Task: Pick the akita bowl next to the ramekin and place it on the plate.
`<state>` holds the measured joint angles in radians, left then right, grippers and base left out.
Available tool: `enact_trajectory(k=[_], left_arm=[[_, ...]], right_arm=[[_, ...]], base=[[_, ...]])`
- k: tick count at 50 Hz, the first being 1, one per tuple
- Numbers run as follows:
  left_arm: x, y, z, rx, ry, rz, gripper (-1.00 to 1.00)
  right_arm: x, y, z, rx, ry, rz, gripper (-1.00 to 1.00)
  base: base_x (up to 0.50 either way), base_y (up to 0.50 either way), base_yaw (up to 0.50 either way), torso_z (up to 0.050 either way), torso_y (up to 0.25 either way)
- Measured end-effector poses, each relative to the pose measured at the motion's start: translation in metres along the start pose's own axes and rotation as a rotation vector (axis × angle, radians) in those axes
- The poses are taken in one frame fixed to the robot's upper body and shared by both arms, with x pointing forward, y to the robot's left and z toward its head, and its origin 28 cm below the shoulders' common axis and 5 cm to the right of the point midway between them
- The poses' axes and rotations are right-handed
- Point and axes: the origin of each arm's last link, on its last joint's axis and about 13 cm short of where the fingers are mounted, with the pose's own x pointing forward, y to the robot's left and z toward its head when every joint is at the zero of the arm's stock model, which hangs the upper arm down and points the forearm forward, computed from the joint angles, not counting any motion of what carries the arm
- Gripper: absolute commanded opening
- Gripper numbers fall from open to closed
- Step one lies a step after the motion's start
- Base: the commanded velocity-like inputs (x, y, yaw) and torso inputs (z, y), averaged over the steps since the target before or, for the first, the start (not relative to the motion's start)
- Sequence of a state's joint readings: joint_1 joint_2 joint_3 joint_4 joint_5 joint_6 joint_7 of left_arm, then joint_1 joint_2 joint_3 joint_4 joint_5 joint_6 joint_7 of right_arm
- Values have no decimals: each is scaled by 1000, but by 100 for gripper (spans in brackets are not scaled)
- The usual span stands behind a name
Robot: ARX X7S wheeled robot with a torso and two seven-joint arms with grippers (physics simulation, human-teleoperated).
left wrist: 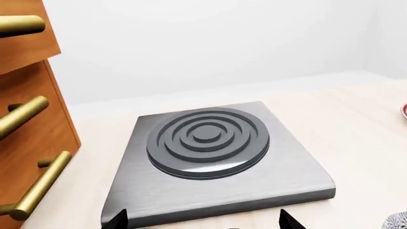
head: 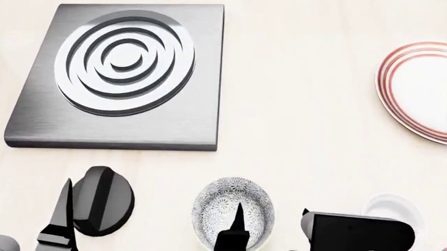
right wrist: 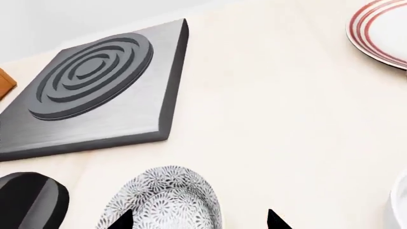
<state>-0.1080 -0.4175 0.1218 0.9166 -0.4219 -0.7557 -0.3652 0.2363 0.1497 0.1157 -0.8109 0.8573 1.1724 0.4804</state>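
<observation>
The akita bowl (head: 233, 212) is seen on the desk (head: 293, 130), right under the right gripper (head: 269, 222). 1 black fingertip is seen over the inside of the bowl, and the other is seen past its rim, on the side where the ramekin (head: 394, 208) stands. The right gripper is spread wide and nothing is held in it yet. The plate (head: 419, 89) lies well apart, far ahead of this gripper and out to its right.

The left gripper (left wrist: 203, 220) is spread wide too, with nothing in it, and the grey burner block (left wrist: 210, 157) is seen ahead of it.

The bowl is judged to be hard, smooth and easy to break. It is best pinched at the rim, 1 finger inside and 1 outside. No writing or labels can be seen.
</observation>
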Motion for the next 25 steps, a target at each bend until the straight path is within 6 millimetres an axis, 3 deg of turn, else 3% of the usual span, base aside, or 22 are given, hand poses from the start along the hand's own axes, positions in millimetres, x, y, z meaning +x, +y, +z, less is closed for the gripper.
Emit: enact_trajectory(k=[25], left_arm=[[0,0,0,0,1,1,100]], right_arm=[[13,-5,-8,86,57,1,100]], base=[[0,0,0,0,0]])
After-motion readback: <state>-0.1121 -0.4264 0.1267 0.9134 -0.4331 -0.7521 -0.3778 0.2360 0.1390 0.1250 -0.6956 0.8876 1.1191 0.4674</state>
